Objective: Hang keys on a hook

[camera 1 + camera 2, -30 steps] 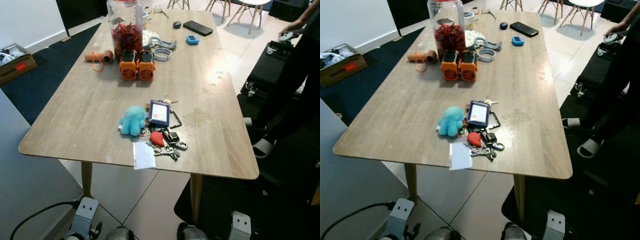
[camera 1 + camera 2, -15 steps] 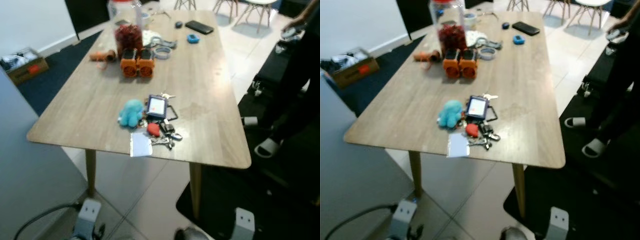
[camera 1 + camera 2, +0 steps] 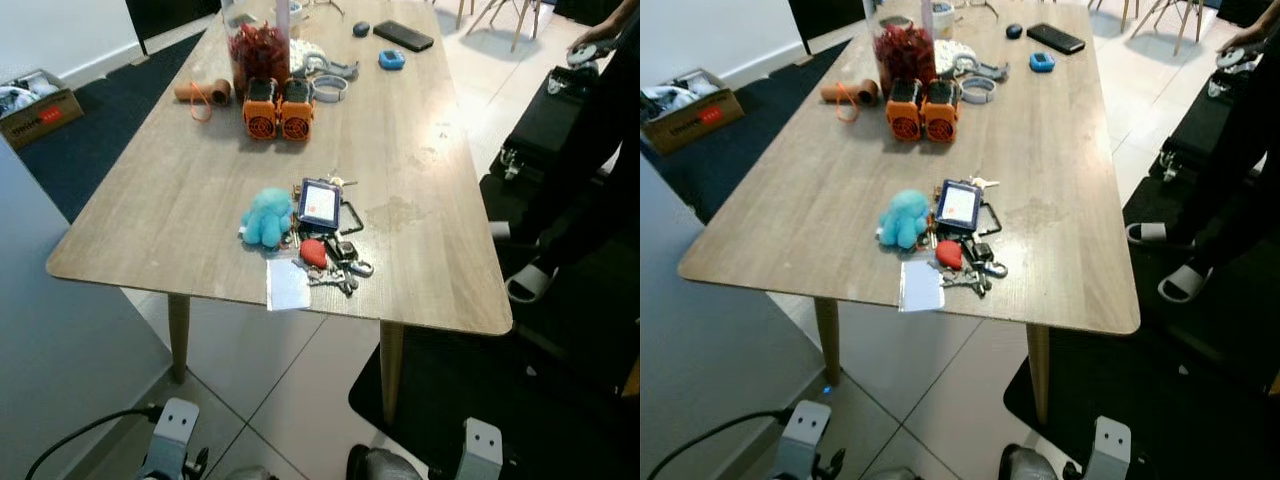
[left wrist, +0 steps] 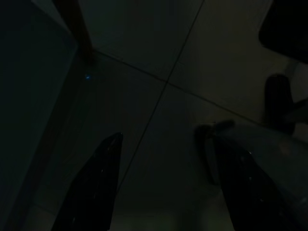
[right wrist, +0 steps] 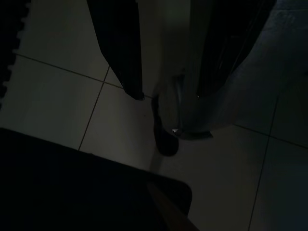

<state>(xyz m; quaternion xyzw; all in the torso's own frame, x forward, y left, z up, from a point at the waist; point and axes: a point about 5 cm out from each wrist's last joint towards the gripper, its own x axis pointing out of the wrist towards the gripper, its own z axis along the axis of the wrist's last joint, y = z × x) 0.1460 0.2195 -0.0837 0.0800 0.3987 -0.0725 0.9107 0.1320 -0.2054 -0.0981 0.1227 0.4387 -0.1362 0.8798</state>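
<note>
You had both arms hanging idle below the surface (image 3: 180,210): the left gripper (image 4: 163,159) showed its jaws parted over dim floor tiles, holding nothing, and the right gripper (image 5: 166,53) looked likewise parted and empty, though that view was dark. Your keys (image 3: 338,272) lay near the surface's front edge, just beside a blue plush toy (image 3: 266,216). Farther back stood two orange devices (image 3: 279,108) and a jar (image 3: 257,45).

A wooden table (image 3: 180,200) stands on pale tiles (image 3: 290,390) beside dark rugs (image 3: 90,140).
</note>
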